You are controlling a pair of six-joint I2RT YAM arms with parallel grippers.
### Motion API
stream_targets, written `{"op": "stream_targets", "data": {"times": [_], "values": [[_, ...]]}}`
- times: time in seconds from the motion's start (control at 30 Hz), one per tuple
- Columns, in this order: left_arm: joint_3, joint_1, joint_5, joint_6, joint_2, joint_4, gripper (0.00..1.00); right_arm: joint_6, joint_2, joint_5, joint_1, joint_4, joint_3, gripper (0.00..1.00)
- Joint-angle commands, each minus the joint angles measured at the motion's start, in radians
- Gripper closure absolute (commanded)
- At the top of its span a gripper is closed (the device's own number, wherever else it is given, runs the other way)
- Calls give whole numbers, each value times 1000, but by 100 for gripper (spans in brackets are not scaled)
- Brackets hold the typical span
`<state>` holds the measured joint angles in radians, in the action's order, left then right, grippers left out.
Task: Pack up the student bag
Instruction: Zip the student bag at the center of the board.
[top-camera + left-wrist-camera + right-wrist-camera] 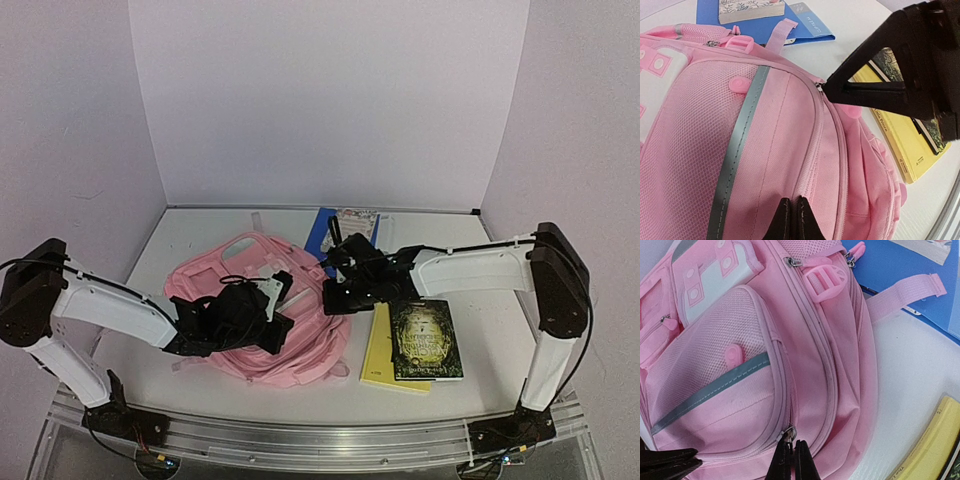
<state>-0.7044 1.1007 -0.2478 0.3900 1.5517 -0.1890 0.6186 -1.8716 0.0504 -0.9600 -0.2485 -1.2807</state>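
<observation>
The soft pink fabric student bag (200, 278) lies flat, front pockets up, on the white table (480, 375), left of centre and between my two arms. On its front I see a grey stripe and a pale patch with pink tabs. My right gripper (792, 444) is clenched on the small silver zip pull (789, 432) at the bag's right edge. My left gripper (791, 201) is clenched too, its tips pressed on the pink cloth by a zip seam; I cannot tell whether cloth is pinched. Just right of the bag a dark patterned book (426, 340) rests on a thin yellow book (377, 355). Behind the bag, a floral-covered book (357, 218) sits on a blue folder (322, 230).
</observation>
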Motion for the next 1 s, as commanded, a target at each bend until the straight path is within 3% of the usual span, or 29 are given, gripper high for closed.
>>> {"op": "stream_targets", "data": {"times": [0.0,0.17,0.27,0.43,0.5,0.73,0.97], "values": [[80,-8,-69,100,-51,117,100,-126,-47,78,110,-33,-74,100],[93,-12,-69,169,-99,154,98,-215,-93,13,119,-21,-138,100],[20,-37,-11,224,-114,300,91,-221,-89,-36,119,-8,-136,100],[-78,-109,64,368,-163,515,50,-196,-71,-100,118,30,-79,100],[-94,-179,173,407,-198,565,41,-182,-62,-95,119,44,-53,100],[-167,-344,141,515,-302,859,39,-155,-57,-91,119,72,-16,100],[-39,-485,209,579,-367,876,37,-157,-61,-121,117,98,-17,100]]}}
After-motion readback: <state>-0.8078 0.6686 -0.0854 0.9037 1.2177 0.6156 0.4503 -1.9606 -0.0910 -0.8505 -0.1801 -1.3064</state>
